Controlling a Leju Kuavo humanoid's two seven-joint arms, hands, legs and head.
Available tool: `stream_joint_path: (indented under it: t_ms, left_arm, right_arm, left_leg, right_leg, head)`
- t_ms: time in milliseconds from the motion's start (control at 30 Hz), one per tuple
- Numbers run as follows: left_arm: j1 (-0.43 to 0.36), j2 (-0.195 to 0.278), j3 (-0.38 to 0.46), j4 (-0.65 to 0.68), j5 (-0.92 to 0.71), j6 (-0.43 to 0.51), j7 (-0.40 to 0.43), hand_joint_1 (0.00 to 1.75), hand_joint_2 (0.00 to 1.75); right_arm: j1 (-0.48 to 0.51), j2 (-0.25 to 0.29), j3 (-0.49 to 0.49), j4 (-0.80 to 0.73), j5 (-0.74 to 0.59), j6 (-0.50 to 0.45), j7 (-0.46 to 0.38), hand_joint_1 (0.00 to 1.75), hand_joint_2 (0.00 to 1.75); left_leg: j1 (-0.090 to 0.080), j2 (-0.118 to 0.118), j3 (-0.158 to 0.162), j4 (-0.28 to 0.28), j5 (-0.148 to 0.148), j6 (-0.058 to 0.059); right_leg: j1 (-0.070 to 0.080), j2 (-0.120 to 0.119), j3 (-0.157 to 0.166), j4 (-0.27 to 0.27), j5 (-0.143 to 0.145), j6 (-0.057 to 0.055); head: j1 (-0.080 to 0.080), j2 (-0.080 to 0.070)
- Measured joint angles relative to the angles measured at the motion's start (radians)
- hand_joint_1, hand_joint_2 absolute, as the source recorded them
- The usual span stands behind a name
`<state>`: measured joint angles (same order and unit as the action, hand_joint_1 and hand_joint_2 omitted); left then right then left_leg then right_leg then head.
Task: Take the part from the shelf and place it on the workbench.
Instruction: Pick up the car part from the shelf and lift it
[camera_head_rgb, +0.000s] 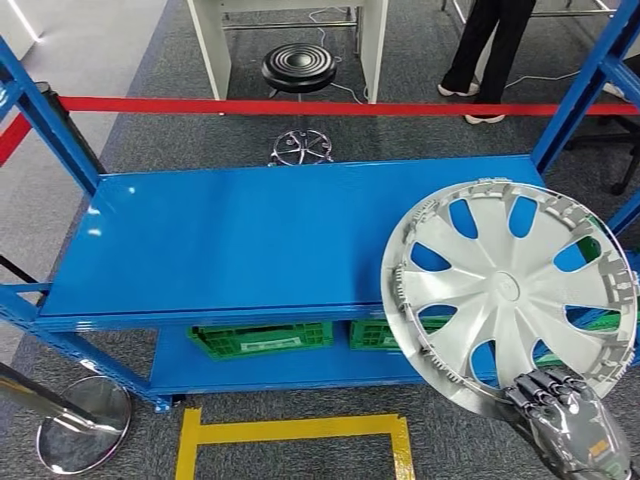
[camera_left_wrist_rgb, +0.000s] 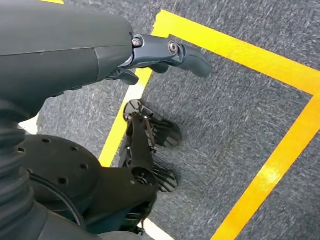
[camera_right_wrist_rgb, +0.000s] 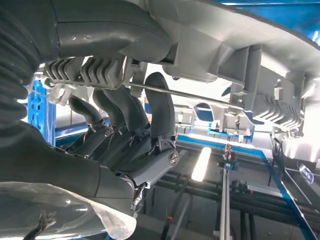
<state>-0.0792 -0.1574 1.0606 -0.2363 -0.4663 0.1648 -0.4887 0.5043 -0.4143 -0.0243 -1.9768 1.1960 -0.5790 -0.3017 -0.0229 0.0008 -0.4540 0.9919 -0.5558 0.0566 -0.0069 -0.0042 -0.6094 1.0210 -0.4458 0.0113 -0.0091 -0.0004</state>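
A silver wheel cover (camera_head_rgb: 507, 288) with spokes and blue showing through its openings hangs tilted over the right end of the blue shelf (camera_head_rgb: 226, 235). My right hand (camera_head_rgb: 570, 420) grips its near rim from below. In the right wrist view the dark fingers (camera_right_wrist_rgb: 158, 107) curl up against the grey ribbed underside of the wheel cover (camera_right_wrist_rgb: 241, 55). My left hand (camera_left_wrist_rgb: 166, 52) hangs beside my body over the carpet, fingers straight, holding nothing.
Green crates (camera_head_rgb: 260, 338) sit on the lower shelf level. Blue uprights (camera_head_rgb: 45, 120) flank the shelf. A red barrier tape (camera_head_rgb: 302, 106) runs behind it, with a black stool (camera_head_rgb: 299, 66) and a person's legs (camera_head_rgb: 487, 50) beyond. Yellow floor tape (camera_head_rgb: 302, 432) and a chrome stanchion base (camera_head_rgb: 79, 425) lie near.
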Motion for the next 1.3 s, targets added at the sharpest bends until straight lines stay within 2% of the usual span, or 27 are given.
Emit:
stream_joint_path:
  t_ms: [100, 133, 167, 233, 267, 300, 333, 400, 433, 467, 533, 600, 633, 667, 733, 767, 800, 833, 867, 933, 1000, 1033, 1100, 1133, 1200, 1267, 1300]
  left_arm:
    - [-0.001, -0.003, 0.000, 0.001, 0.000, 0.000, 0.000, 0.00, 1.75]
    - [-0.002, -0.003, 0.000, 0.001, 0.000, 0.000, 0.000, 0.00, 1.75]
    - [-0.003, -0.004, 0.000, 0.001, 0.000, 0.000, 0.000, 0.00, 1.75]
    - [-0.003, -0.005, 0.000, 0.001, 0.000, 0.000, 0.001, 0.00, 1.75]
    - [-0.002, -0.006, 0.000, 0.001, 0.000, 0.000, 0.002, 0.00, 1.75]
    - [-0.001, -0.007, 0.000, 0.001, 0.000, 0.000, 0.002, 0.00, 1.75]
    - [-0.001, -0.008, 0.000, 0.001, -0.001, 0.000, 0.003, 0.00, 1.75]
    - [-0.002, -0.008, 0.000, 0.001, -0.001, -0.001, 0.003, 0.00, 1.75]
    - [-0.002, -0.008, 0.000, 0.001, -0.001, -0.001, 0.003, 0.00, 1.75]
    - [-0.002, -0.007, 0.000, 0.001, -0.002, -0.001, 0.003, 0.00, 1.75]
    - [-0.002, -0.007, 0.000, 0.001, -0.002, -0.001, 0.003, 0.00, 1.75]
    - [0.000, -0.006, 0.000, 0.001, -0.002, -0.001, 0.004, 0.00, 1.75]
    - [0.001, -0.005, 0.001, 0.001, -0.002, -0.001, 0.004, 0.00, 1.75]
    - [0.002, -0.004, 0.001, 0.001, -0.002, -0.001, 0.004, 0.00, 1.75]
    - [0.003, -0.004, 0.001, 0.001, -0.002, -0.001, 0.004, 0.00, 1.75]
    - [0.003, -0.005, 0.001, 0.001, -0.002, -0.001, 0.004, 0.00, 1.75]
    - [0.002, -0.005, 0.001, 0.001, -0.002, -0.001, 0.004, 0.00, 1.75]
    - [0.002, -0.005, 0.001, 0.001, -0.002, -0.002, 0.004, 0.00, 1.75]
    - [0.001, -0.006, 0.001, 0.001, -0.002, -0.002, 0.004, 0.00, 1.75]
    - [0.000, -0.004, 0.001, 0.001, -0.003, -0.001, 0.004, 0.00, 1.75]
    - [-0.002, -0.001, 0.001, 0.001, -0.004, -0.001, 0.004, 0.00, 1.75]
    - [-0.003, 0.000, 0.001, 0.001, -0.004, -0.001, 0.004, 0.00, 1.75]
    - [-0.002, -0.003, 0.001, 0.001, -0.006, -0.002, 0.004, 0.00, 1.75]
    - [-0.002, -0.004, 0.001, 0.001, -0.008, -0.002, 0.004, 0.00, 1.75]
    - [-0.002, -0.005, 0.001, 0.001, -0.010, -0.001, 0.003, 0.00, 1.75]
    - [-0.003, -0.006, 0.001, 0.001, -0.011, 0.002, 0.003, 0.00, 1.75]
    - [-0.003, -0.006, 0.001, 0.001, -0.012, 0.002, 0.003, 0.00, 1.75]
  right_arm:
    - [0.007, -0.001, 0.007, -0.004, 0.001, -0.005, 0.009, 1.75, 1.75]
    - [0.010, -0.002, 0.009, -0.006, 0.000, -0.006, 0.013, 1.75, 1.75]
    - [0.011, -0.002, 0.011, -0.007, 0.000, -0.008, 0.019, 1.75, 1.75]
    - [0.013, -0.004, 0.016, -0.007, -0.001, -0.010, 0.031, 1.75, 1.75]
    - [0.013, -0.005, 0.020, -0.007, -0.001, -0.011, 0.037, 1.75, 1.75]
    - [0.014, -0.007, 0.024, -0.007, -0.002, -0.011, 0.044, 1.75, 1.75]
    - [0.015, -0.009, 0.028, -0.007, -0.002, -0.012, 0.050, 1.75, 1.75]
    - [0.016, -0.015, 0.035, -0.007, -0.002, -0.012, 0.060, 1.75, 1.75]
    - [0.017, -0.018, 0.037, -0.007, -0.002, -0.012, 0.064, 1.75, 1.75]
    - [0.017, -0.021, 0.040, -0.008, -0.002, -0.013, 0.067, 1.75, 1.75]
    - [0.020, -0.025, 0.044, -0.009, -0.002, -0.014, 0.071, 1.75, 1.75]
    - [0.024, -0.027, 0.048, -0.010, -0.002, -0.014, 0.074, 1.75, 1.75]
    - [0.025, -0.029, 0.050, -0.010, -0.002, -0.014, 0.075, 1.75, 1.75]
    - [0.025, -0.030, 0.052, -0.010, -0.002, -0.014, 0.077, 1.75, 1.75]
    - [0.026, -0.033, 0.053, -0.012, -0.002, -0.014, 0.078, 1.75, 1.75]
    - [0.026, -0.034, 0.053, -0.012, -0.002, -0.015, 0.078, 1.75, 1.75]
    - [0.027, -0.035, 0.053, -0.012, -0.002, -0.015, 0.080, 1.75, 1.75]
    - [0.027, -0.036, 0.053, -0.012, -0.002, -0.015, 0.081, 1.75, 1.75]
    - [0.028, -0.036, 0.054, -0.012, -0.002, -0.015, 0.083, 1.75, 1.75]
    - [0.029, -0.038, 0.054, -0.012, -0.002, -0.015, 0.086, 1.75, 1.75]
    - [0.031, -0.040, 0.054, -0.012, -0.002, -0.014, 0.087, 1.75, 1.75]
    - [0.032, -0.041, 0.054, -0.012, -0.001, -0.014, 0.088, 1.75, 1.75]
    - [0.035, -0.049, 0.054, -0.014, -0.001, -0.012, 0.091, 1.75, 1.75]
    - [0.039, -0.055, 0.054, -0.015, -0.001, -0.010, 0.092, 1.75, 1.75]
    - [0.045, -0.068, 0.054, -0.017, -0.002, -0.006, 0.095, 1.75, 1.75]
    - [0.051, -0.077, 0.054, -0.018, 0.000, 0.000, 0.101, 1.75, 1.75]
    - [0.055, -0.082, 0.054, -0.018, 0.002, 0.003, 0.105, 1.75, 1.75]
  left_leg:
    - [-0.002, 0.002, -0.007, -0.021, 0.029, -0.001]
    - [0.001, 0.004, -0.015, -0.030, 0.044, 0.002]
    - [0.005, 0.006, -0.026, -0.037, 0.059, 0.003]
    - [0.005, 0.009, -0.054, -0.035, 0.081, 0.006]
    - [0.006, 0.011, -0.069, -0.032, 0.090, 0.005]
    - [0.006, 0.012, -0.085, -0.028, 0.099, 0.003]
    - [0.008, 0.013, -0.102, -0.022, 0.108, 0.000]
    - [0.011, 0.014, -0.134, -0.004, 0.121, -0.009]
    - [0.012, 0.013, -0.148, 0.009, 0.125, -0.015]
    - [0.010, 0.013, -0.158, 0.020, 0.129, -0.020]
    - [0.007, 0.012, -0.169, 0.034, 0.141, -0.028]
    - [0.009, 0.010, -0.174, 0.039, 0.145, -0.037]
    - [0.010, 0.008, -0.179, 0.051, 0.124, -0.042]
    - [0.012, 0.006, -0.187, 0.082, 0.083, -0.049]
    - [0.016, 0.005, -0.205, 0.191, -0.029, -0.059]
    - [0.018, 0.004, -0.210, 0.250, -0.065, -0.061]
    - [0.019, 0.004, -0.206, 0.291, -0.075, -0.061]
    - [0.020, 0.004, -0.191, 0.303, -0.062, -0.059]
    - [0.019, 0.004, -0.162, 0.281, -0.034, -0.054]
    - [0.015, 0.002, -0.069, 0.151, 0.009, -0.035]
    - [0.009, -0.001, 0.008, 0.019, 0.007, -0.021]
    - [0.006, -0.001, 0.021, -0.013, 0.000, -0.019]
    - [0.004, 0.000, 0.015, -0.031, 0.012, -0.018]
    - [0.005, 0.003, 0.006, -0.036, 0.024, -0.015]
    - [0.010, 0.007, -0.020, -0.043, 0.052, -0.008]
    - [0.008, 0.010, -0.054, -0.036, 0.074, -0.004]
    - [0.008, 0.010, -0.072, -0.032, 0.084, -0.004]
  right_leg:
    - [-0.005, 0.000, -0.007, -0.001, 0.009, 0.018]
    - [-0.004, 0.001, -0.018, 0.015, -0.015, 0.022]
    - [-0.004, 0.002, -0.034, 0.049, -0.055, 0.026]
    - [-0.007, 0.003, -0.065, 0.160, -0.151, 0.034]
    - [-0.008, 0.003, -0.072, 0.215, -0.176, 0.038]
    - [-0.010, 0.003, -0.068, 0.250, -0.176, 0.042]
    - [-0.013, 0.003, -0.050, 0.256, -0.156, 0.047]
    - [-0.021, 0.002, 0.034, 0.166, -0.101, 0.057]
    - [-0.022, 0.003, 0.089, 0.093, -0.098, 0.061]
    - [-0.023, 0.004, 0.132, 0.031, -0.108, 0.059]
    - [-0.020, 0.005, 0.163, -0.027, -0.134, 0.046]
    - [-0.020, 0.002, 0.146, -0.027, -0.128, 0.026]
    - [-0.021, 0.000, 0.137, -0.026, -0.120, 0.016]
    - [-0.022, -0.002, 0.126, -0.027, -0.110, 0.007]
    - [-0.020, -0.003, 0.102, -0.025, -0.088, -0.003]
    - [-0.018, -0.003, 0.089, -0.024, -0.075, -0.004]
    - [-0.016, -0.004, 0.075, -0.022, -0.064, -0.004]
    - [-0.014, -0.004, 0.061, -0.019, -0.053, -0.004]
    - [-0.012, -0.004, 0.045, -0.016, -0.042, -0.003]
    - [-0.008, -0.003, 0.021, -0.011, -0.025, -0.001]
    - [-0.008, -0.005, 0.007, -0.010, -0.007, 0.007]
    - [-0.010, -0.006, 0.002, -0.012, 0.003, 0.013]
    - [-0.015, -0.006, -0.006, -0.015, 0.018, 0.026]
    - [-0.016, -0.004, -0.014, -0.009, 0.007, 0.032]
    - [-0.015, 0.000, -0.038, 0.050, -0.072, 0.039]
    - [-0.014, 0.001, -0.063, 0.170, -0.165, 0.045]
    - [-0.014, 0.001, -0.067, 0.224, -0.175, 0.047]
  head:
    - [0.000, 0.000]
    - [0.001, 0.000]
    - [0.004, 0.000]
    - [0.008, 0.000]
    - [0.009, 0.000]
    - [0.009, 0.000]
    - [0.009, 0.000]
    - [0.009, 0.000]
    - [0.010, 0.000]
    - [0.011, 0.000]
    - [0.012, 0.000]
    - [0.012, 0.000]
    - [0.011, 0.000]
    - [0.010, 0.000]
    - [0.008, 0.000]
    - [0.007, 0.000]
    - [0.007, 0.000]
    - [0.007, 0.000]
    - [0.007, 0.000]
    - [0.007, 0.000]
    - [0.008, 0.000]
    - [0.008, 0.000]
    - [0.007, 0.000]
    - [0.008, 0.000]
    - [0.012, 0.000]
    - [0.017, 0.000]
    - [0.019, 0.000]
